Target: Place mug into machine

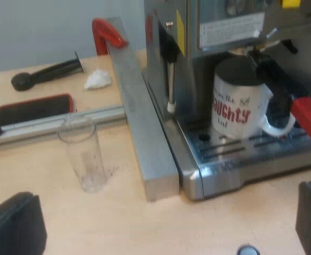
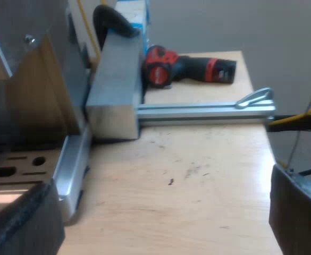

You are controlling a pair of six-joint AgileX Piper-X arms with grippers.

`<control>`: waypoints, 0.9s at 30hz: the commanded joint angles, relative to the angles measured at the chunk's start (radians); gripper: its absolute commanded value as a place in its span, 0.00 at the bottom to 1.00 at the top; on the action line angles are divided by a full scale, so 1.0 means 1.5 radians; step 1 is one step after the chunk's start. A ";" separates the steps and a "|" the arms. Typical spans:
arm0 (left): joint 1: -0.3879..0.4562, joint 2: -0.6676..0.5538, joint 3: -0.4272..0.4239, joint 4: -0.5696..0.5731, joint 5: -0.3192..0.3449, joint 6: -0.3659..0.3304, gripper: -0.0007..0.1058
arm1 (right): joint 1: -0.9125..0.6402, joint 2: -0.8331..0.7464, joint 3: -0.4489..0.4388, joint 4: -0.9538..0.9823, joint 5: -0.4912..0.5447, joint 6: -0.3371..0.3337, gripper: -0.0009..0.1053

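A white mug [image 1: 243, 103] with red lettering stands upright on the espresso machine's drip tray [image 1: 261, 151], under the metal holder. The holder's dark handle [image 1: 275, 85] with its red end [image 1: 308, 118] sticks out over the mug's handle. My left gripper [image 1: 168, 223] is open above the wooden table in front of the machine, its fingers [image 1: 14, 226] wide apart with nothing between them. My right gripper [image 2: 160, 218] is open too, over the bare table beside the drip tray's corner [image 2: 65, 175], holding nothing.
A clear measuring glass [image 1: 84, 154] stands on the table near a metal beam [image 1: 139, 111]. Behind a cross rail [image 1: 49, 125] lie a black tamper [image 1: 43, 74], a white cloth [image 1: 98, 79] and a red-edged dark pad [image 1: 33, 109]. A red and black drill [image 2: 190, 69] lies beyond another rail [image 2: 206, 112].
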 commanded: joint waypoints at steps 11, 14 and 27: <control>0.001 -0.091 0.129 -0.180 0.003 -0.005 0.93 | 0.000 -0.030 0.110 -0.069 -0.095 -0.003 0.76; 0.001 -0.092 0.167 -0.187 0.003 -0.005 0.93 | 0.000 -0.029 0.142 -0.069 -0.095 -0.003 0.76; 0.001 -0.091 0.228 -0.179 0.005 -0.005 0.93 | 0.000 -0.029 0.211 -0.060 -0.093 0.010 0.76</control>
